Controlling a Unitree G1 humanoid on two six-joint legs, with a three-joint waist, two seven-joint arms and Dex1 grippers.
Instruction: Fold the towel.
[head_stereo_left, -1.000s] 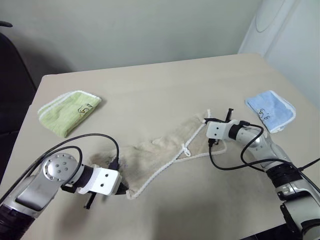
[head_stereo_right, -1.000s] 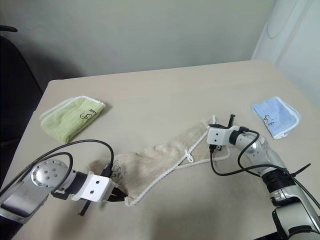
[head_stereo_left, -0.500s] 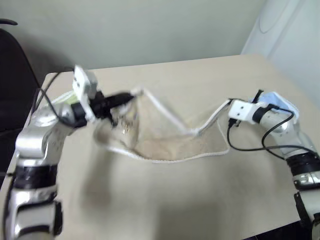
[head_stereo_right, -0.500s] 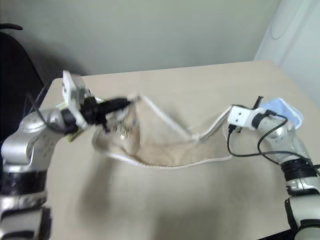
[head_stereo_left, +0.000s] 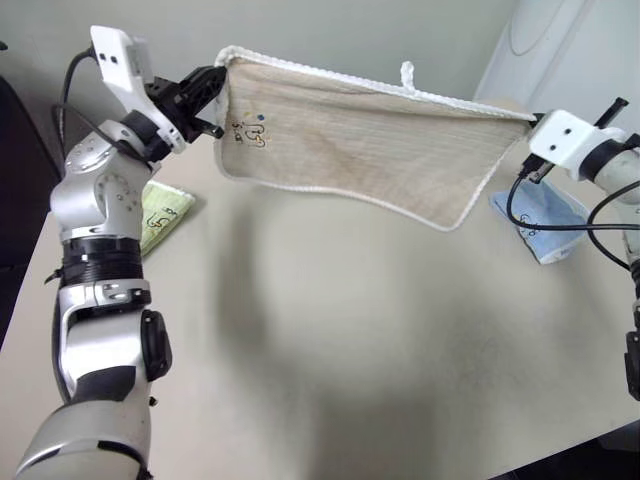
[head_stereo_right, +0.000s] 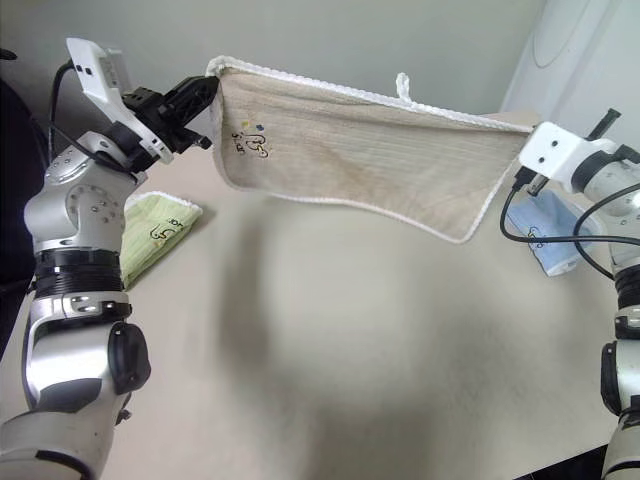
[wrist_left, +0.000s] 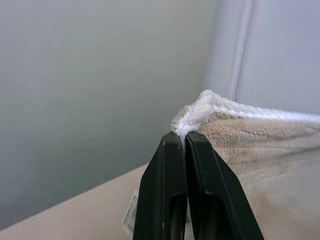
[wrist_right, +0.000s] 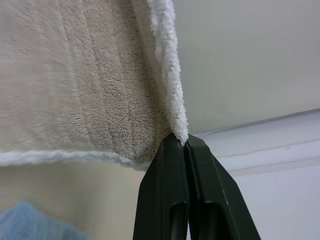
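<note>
Aloft, towel (head_stereo_left: 370, 140) stretched between clamped corners; blue towel (head_stereo_left: 545, 225) partly hidden.

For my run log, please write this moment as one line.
towel: stretched in air over table | left gripper: shut on corner | right gripper: shut on opposite corner

You're looking at a plain indoor test room, more lab or office than home. A bare beige table (head_stereo_left: 330, 330) fills most of the frame, set against an unadorned grey-green wall (head_stereo_left: 330, 30) along the top. At upper right stands a white panel or appliance (head_stereo_left: 560, 45) with a moulded round outline. At the left edge sits part of a black chair (head_stereo_right: 8, 110). Small folded washcloths, green (head_stereo_right: 155, 232) and light blue (head_stereo_left: 545, 222), lie like laid-out samples
</note>
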